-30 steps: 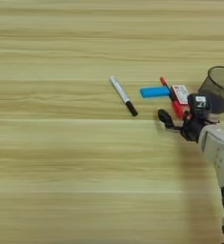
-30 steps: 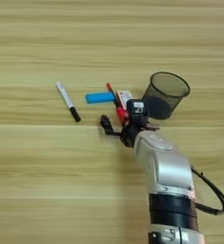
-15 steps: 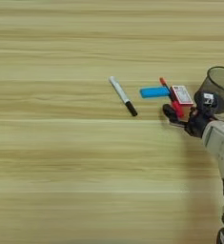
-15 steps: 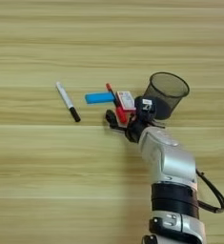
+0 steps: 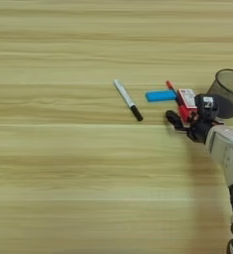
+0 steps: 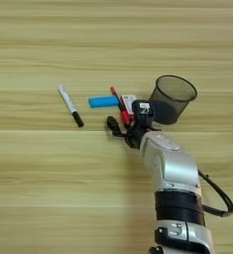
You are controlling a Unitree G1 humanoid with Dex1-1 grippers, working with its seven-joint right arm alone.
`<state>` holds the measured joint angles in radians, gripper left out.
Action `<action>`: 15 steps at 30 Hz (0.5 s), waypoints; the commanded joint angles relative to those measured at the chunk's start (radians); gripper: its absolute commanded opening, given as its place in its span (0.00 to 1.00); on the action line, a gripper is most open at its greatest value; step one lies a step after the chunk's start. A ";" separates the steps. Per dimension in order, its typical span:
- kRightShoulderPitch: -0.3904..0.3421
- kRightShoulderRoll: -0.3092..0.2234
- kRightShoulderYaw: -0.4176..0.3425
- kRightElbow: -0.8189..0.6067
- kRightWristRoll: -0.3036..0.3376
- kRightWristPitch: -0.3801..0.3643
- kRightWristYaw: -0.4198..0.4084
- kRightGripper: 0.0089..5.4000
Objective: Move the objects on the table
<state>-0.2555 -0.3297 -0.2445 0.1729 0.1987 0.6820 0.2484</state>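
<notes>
On the light wood table (image 5: 63, 163) lie a white marker with a black cap (image 5: 128, 100), a blue oblong block (image 5: 161, 95), a slim red marker (image 5: 172, 91) and a small white-and-red box (image 5: 187, 97). The last three are bunched together at the right. My right gripper (image 6: 127, 118) is at the near end of the red marker, just below the box. It is open, with one black finger (image 6: 113, 125) left of the marker's tip and the other (image 6: 142, 107) off to the right, clear of the box. Nothing is lifted.
A dark mesh cup (image 6: 171, 97) stands just right of the box, close behind the gripper. My silver forearm (image 6: 170, 166) comes up from the bottom edge. The white marker lies apart, to the left of the cluster.
The gripper crept a little up toward the red marker and box, then settled back slightly. The objects and the cup have not moved.
</notes>
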 commanded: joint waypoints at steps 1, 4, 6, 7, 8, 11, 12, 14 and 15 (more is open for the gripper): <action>-0.029 -0.024 0.003 -0.021 0.000 -0.022 0.006 0.68; -0.029 -0.025 0.003 -0.020 0.001 -0.023 0.008 0.63; -0.030 -0.025 0.004 -0.018 0.001 -0.024 0.008 0.59; -0.030 -0.025 0.004 -0.017 0.001 -0.025 0.009 0.57; -0.031 -0.025 0.004 -0.016 0.001 -0.025 0.009 0.56; -0.032 -0.025 0.005 -0.013 0.001 -0.026 0.010 0.49; -0.032 -0.024 0.005 -0.013 0.001 -0.026 0.010 0.47; -0.032 -0.024 0.006 -0.012 0.001 -0.028 0.011 0.41; -0.032 -0.024 0.006 -0.011 0.002 -0.030 0.013 0.39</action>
<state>-0.2532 -0.3312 -0.2417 0.1783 0.1988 0.6686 0.2543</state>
